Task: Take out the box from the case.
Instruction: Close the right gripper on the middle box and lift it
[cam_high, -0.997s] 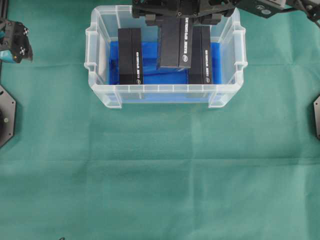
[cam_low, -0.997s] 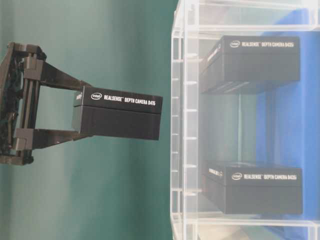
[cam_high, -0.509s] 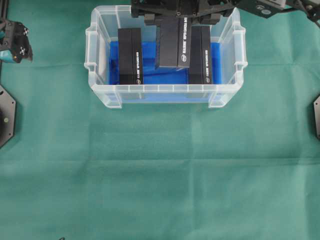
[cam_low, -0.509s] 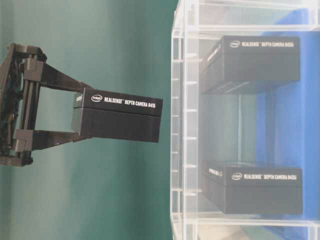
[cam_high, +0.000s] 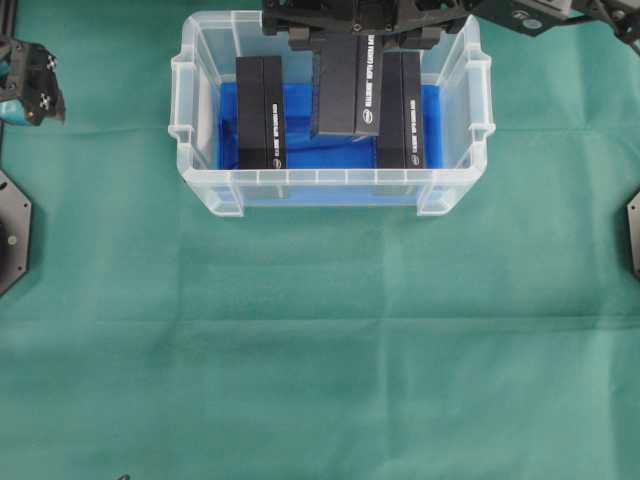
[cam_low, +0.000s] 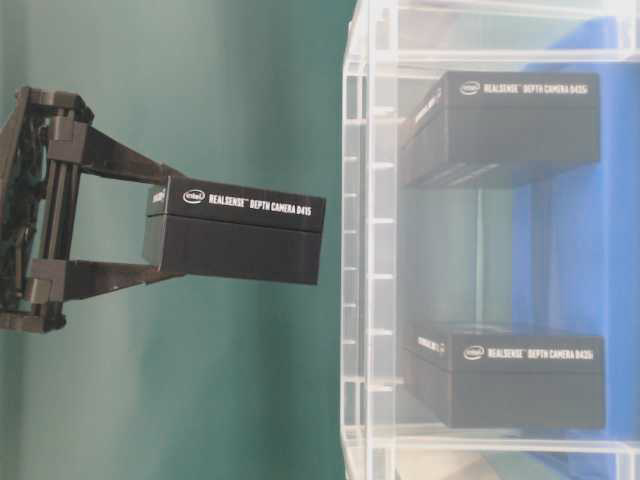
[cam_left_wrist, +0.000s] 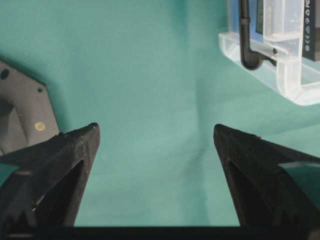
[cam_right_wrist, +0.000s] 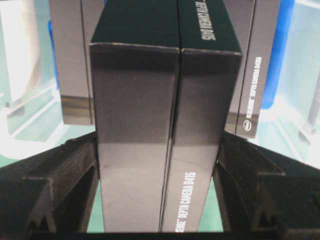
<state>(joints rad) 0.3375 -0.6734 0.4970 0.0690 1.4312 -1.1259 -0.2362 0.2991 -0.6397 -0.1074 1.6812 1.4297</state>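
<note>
The right arm is mostly cut off at the overhead view's top edge. Its fingers (cam_right_wrist: 65, 175) clamp the black rectangular cardboard box (cam_high: 345, 85), lifted clear above the translucent plastic case (cam_high: 330, 190) (two similar boxes (cam_high: 262, 110) inside). The left gripper (cam_left_wrist: 155, 135) hovers over the green-covered desk (cam_high: 320, 350), fingers spread wide.

Overhead view: the right tool (cam_high: 355, 35) is cut off by the top edge, and the held box (cam_high: 347, 85) covers part of the blue cloth (cam_high: 300, 110) and the inner side of the right-hand box (cam_high: 402, 110). The left tool (cam_high: 30, 85) is cropped by the left edge. Table-level view: the case (cam_low: 370, 250) runs past the top, right and bottom edges. Right wrist view: the held box's lower end is cut off and its lettering incomplete. Left wrist view: only a corner of the case is visible; labels there are too small to read.
</note>
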